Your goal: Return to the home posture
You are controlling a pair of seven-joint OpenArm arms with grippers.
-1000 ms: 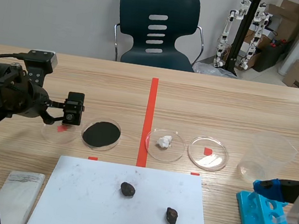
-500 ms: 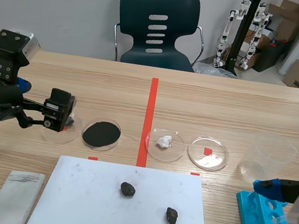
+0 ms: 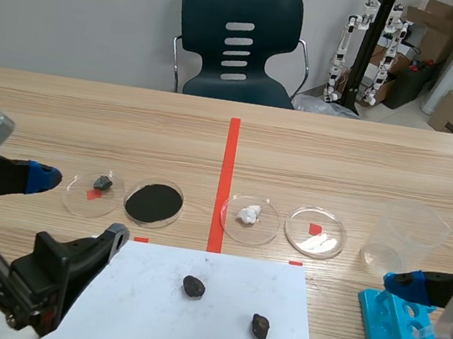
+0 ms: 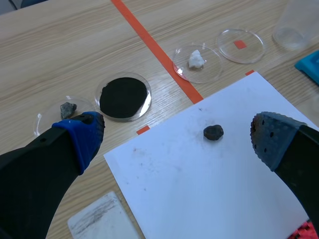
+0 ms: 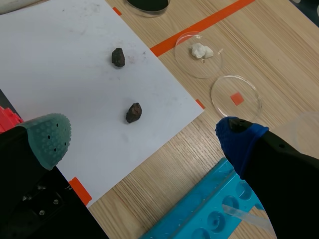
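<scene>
Your left gripper [image 4: 177, 134] hangs over the white sheet [image 4: 164, 189], its fingers wide apart and holding nothing. The right gripper [image 5: 143, 137] is also spread and empty, with the blue rack [image 5: 199, 211] just beside one finger. I think you should bring each arm home level, without dipping toward the rack or the dark stone [image 4: 213, 132] below the left fingers.
</scene>
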